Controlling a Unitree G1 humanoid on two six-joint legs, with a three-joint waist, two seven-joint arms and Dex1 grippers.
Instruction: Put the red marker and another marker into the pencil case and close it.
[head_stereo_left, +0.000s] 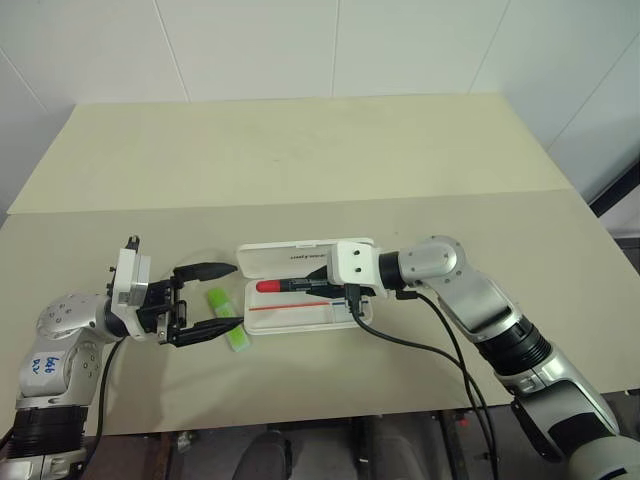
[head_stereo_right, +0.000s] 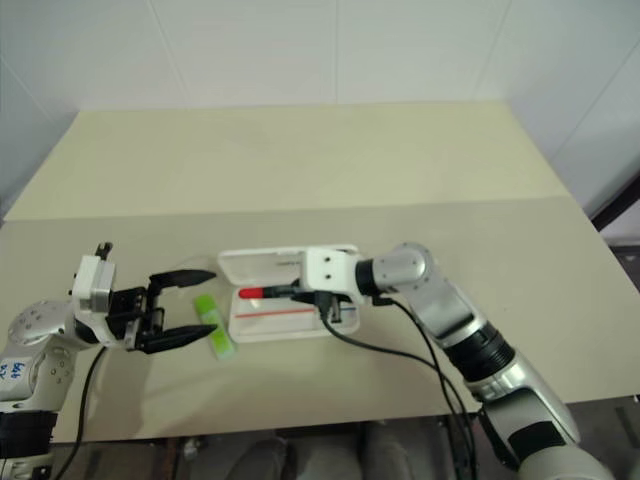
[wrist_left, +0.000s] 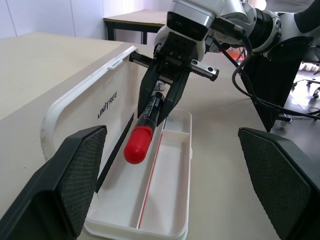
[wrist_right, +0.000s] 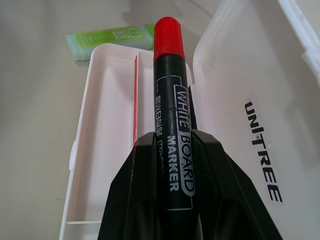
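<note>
The white pencil case (head_stereo_left: 300, 320) lies open on the table, its lid (head_stereo_left: 285, 258) folded back on the far side. My right gripper (head_stereo_left: 316, 286) is shut on the black barrel of the red marker (head_stereo_left: 283, 286). It holds the marker low over the case tray (wrist_right: 105, 130), with the red cap (wrist_left: 137, 142) pointing to my left. The light green highlighter (head_stereo_left: 240, 342) lies on the table just left of the case. My left gripper (head_stereo_left: 232, 297) stands open and level over the highlighter, its lower finger crossing it.
The beige table (head_stereo_left: 300, 160) stretches far behind the case. A black cable (head_stereo_left: 440, 355) hangs from my right wrist across the table's front edge. In the left wrist view, another table and a chair base (wrist_left: 295, 100) stand beyond this table.
</note>
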